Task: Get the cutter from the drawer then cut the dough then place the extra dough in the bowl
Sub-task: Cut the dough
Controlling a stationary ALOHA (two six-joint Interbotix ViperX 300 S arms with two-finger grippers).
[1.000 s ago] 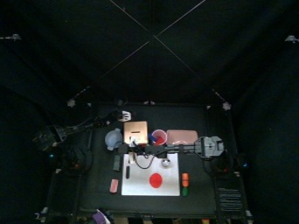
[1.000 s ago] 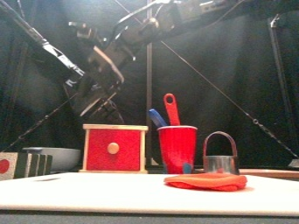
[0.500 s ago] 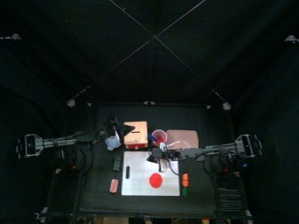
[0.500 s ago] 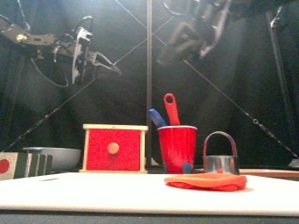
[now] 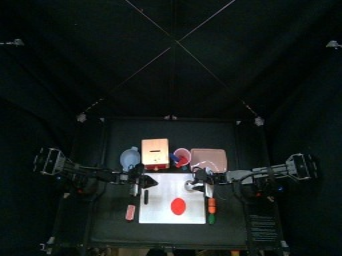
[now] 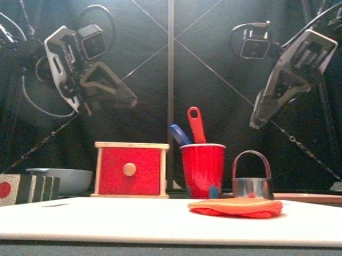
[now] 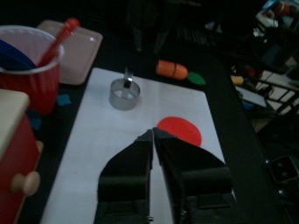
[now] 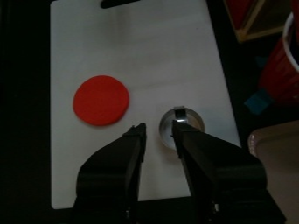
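Top view: flat red dough disc (image 5: 178, 206) lies on smooth white cutting board (image 5: 158, 212). Front view: round metal cutter with wire handle (image 6: 250, 180) stands upright behind dough. Left wrist view: left fingers (image 7: 126, 171) together over board. Right wrist view: right fingers (image 8: 111, 166) apart, cutter near tips.

Red dough disc (image 5: 177, 206) laid flat, uncut, on white board (image 5: 154, 210). Metal cutter (image 6: 250, 178) stood upright just behind it (handle up). Blue-grey bowl (image 6: 76, 180) seen left of wooden box (image 6: 131, 170).
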